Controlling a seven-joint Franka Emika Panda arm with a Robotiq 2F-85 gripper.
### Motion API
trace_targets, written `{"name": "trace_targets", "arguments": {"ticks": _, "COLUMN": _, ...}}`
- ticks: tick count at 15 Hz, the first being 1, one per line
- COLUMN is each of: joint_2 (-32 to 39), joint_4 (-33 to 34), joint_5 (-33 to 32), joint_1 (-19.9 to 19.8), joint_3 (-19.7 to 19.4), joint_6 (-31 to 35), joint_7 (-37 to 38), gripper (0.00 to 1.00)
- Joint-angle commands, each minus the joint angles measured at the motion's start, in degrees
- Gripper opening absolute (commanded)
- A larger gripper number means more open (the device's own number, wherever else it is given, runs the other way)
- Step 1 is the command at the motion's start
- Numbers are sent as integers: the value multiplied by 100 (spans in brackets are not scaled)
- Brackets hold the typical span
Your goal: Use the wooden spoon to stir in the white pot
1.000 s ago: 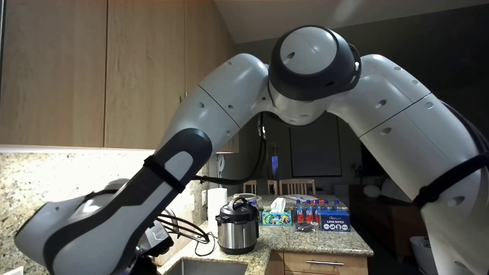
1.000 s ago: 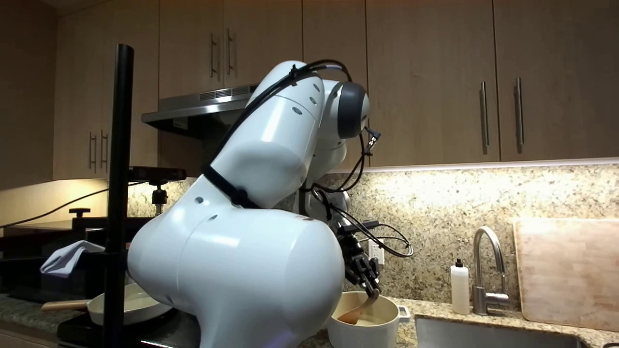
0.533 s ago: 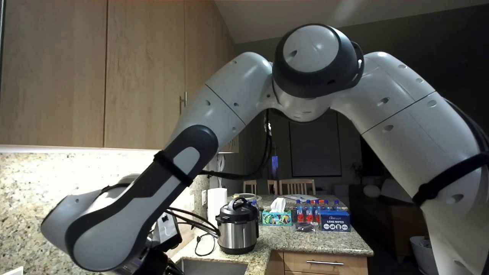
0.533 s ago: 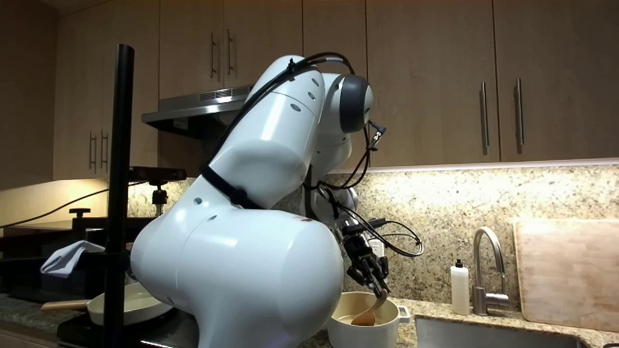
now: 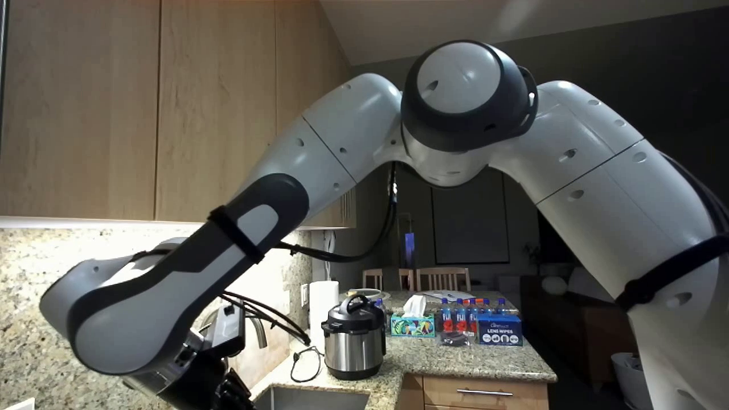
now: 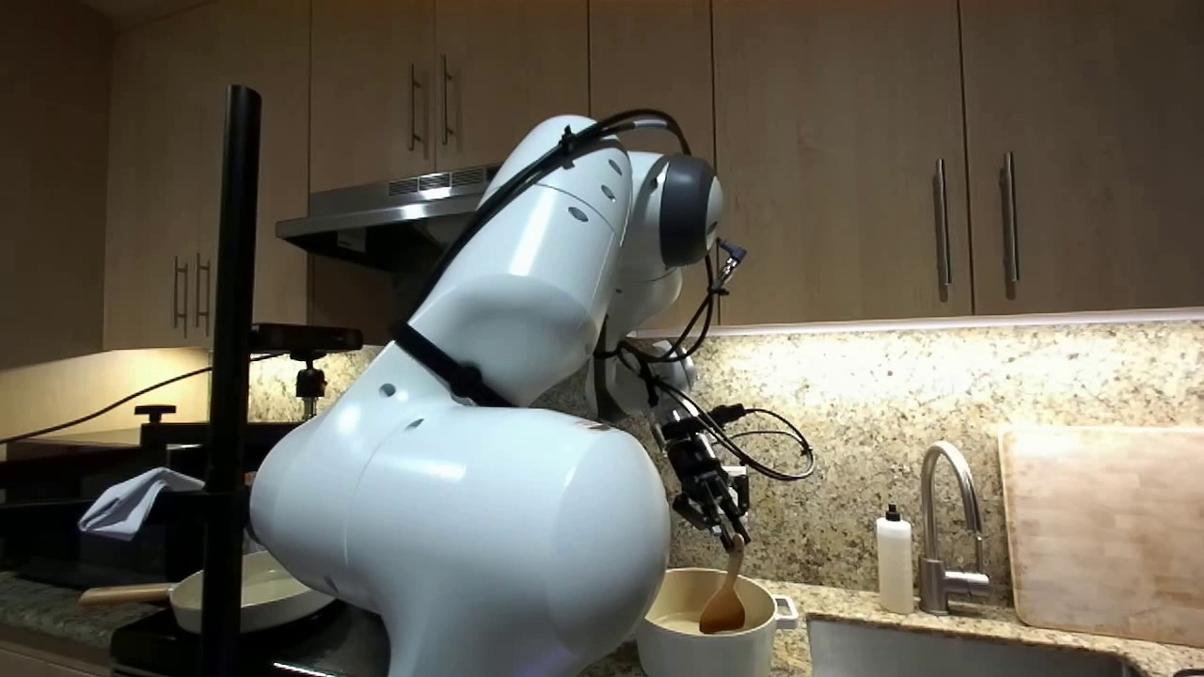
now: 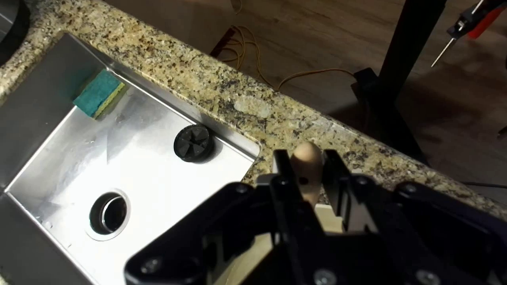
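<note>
Bowl of the wooden spoon is down inside the white pot, handle leaning slightly; can't tell if it touches bottom. Handle's top end clamped in the end effector. Pot sits just beside the sink in the counter. In the sink: teal sponge near a corner, round black piece near the wall.

the pot is white, the spoon brown.

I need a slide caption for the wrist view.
Pincer grips the wooden spoon above the white pot, beside a sink holding a sponge.
</note>
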Motion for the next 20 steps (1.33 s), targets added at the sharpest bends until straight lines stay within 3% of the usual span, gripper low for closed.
{"name": "trace_targets", "arguments": {"ticks": 1, "joint_2": 249, "joint_4": 348, "joint_5": -6, "joint_1": 203, "joint_3": 5, "joint_6": -280, "joint_7": -81, "gripper": 9}}
{"name": "trace_targets", "arguments": {"ticks": 8, "joint_2": 218, "joint_4": -17, "joint_5": -267, "joint_1": 397, "joint_3": 39, "joint_6": -534, "joint_7": -311, "gripper": 9}}
{"name": "trace_targets", "arguments": {"ticks": 15, "joint_2": -218, "joint_4": -866, "joint_5": -281, "joint_1": 54, "joint_3": 37, "joint_6": -221, "joint_7": -201, "gripper": 8}}
{"name": "trace_targets", "arguments": {"ticks": 20, "joint_2": -385, "joint_4": -919, "joint_5": -264, "joint_1": -148, "joint_3": -1, "joint_6": -293, "joint_7": -169, "gripper": 8}}
